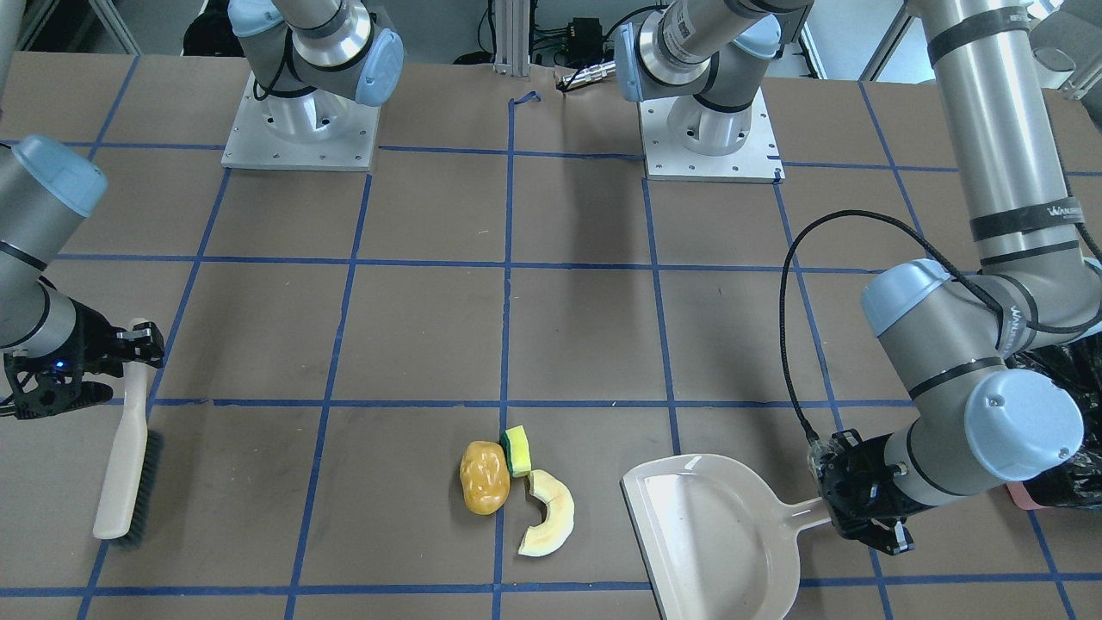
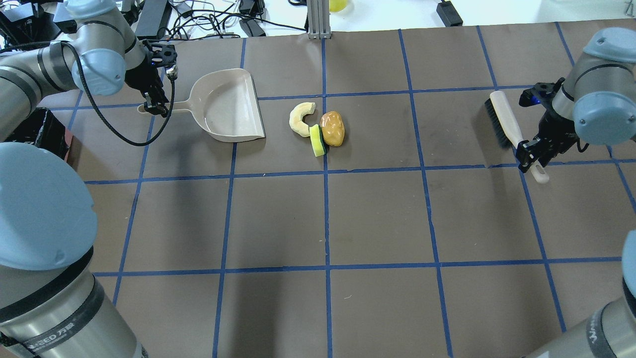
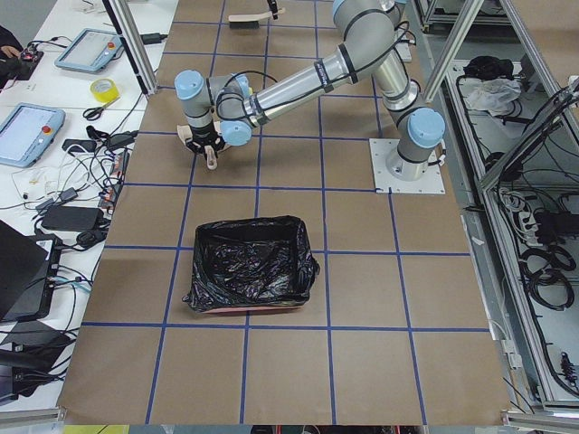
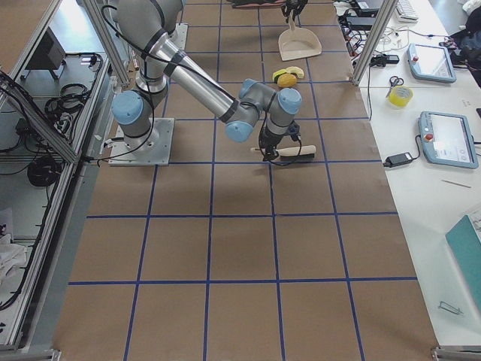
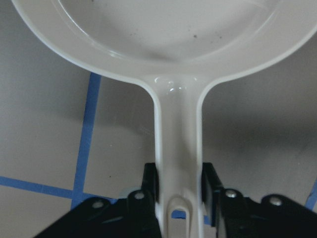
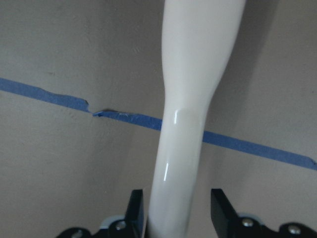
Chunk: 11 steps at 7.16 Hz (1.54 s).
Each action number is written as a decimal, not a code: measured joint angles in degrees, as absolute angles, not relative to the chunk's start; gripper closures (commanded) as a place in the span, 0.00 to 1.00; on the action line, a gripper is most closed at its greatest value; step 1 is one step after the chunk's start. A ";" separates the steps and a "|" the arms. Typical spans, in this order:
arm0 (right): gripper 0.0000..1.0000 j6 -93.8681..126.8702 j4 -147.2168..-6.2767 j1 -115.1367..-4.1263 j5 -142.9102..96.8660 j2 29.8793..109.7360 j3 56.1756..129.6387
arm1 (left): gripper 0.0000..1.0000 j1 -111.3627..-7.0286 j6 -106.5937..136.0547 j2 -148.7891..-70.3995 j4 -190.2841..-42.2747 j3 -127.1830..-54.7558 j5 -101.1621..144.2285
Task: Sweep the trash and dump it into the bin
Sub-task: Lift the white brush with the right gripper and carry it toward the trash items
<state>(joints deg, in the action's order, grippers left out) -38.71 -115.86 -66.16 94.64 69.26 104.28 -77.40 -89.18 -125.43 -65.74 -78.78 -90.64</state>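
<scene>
The trash lies close together on the table: an orange-brown potato-like lump (image 1: 484, 489) (image 2: 332, 128), a yellow-and-green sponge (image 1: 516, 450) (image 2: 317, 140) and a pale crescent slice (image 1: 548, 515) (image 2: 300, 118). My left gripper (image 2: 154, 102) (image 5: 179, 183) is shut on the handle of the beige dustpan (image 1: 715, 534) (image 2: 231, 107), whose mouth faces the trash a short way off. My right gripper (image 2: 529, 159) (image 6: 176, 203) is open, its jaws on either side of the brush handle (image 6: 185, 114) with small gaps. The brush (image 1: 129, 456) (image 2: 504, 122) lies far from the trash. The bin (image 3: 249, 276) with its black bag stands behind the left arm.
The bin's bag (image 1: 1067, 405) and pink base (image 1: 1026, 495) show on the table beside the left arm's elbow. Both arm bases (image 1: 300, 129) (image 1: 710, 138) stand at the robot's side. Blue tape lines grid the brown table top.
</scene>
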 measured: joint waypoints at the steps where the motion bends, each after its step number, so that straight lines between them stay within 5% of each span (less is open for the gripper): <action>1: 0.51 -38.59 -115.92 -66.17 94.58 69.26 104.18 | 1.00 -77.63 -89.25 -125.33 -66.10 -78.40 -90.67; 3: 1.00 -37.89 -115.95 -66.18 94.42 69.26 104.09 | 1.00 -78.62 -90.42 -125.29 -66.28 -78.18 -91.05; 11: 1.00 -23.10 -110.29 -74.17 93.25 69.50 98.53 | 1.00 -79.54 -93.86 -124.20 -66.51 -80.26 -92.73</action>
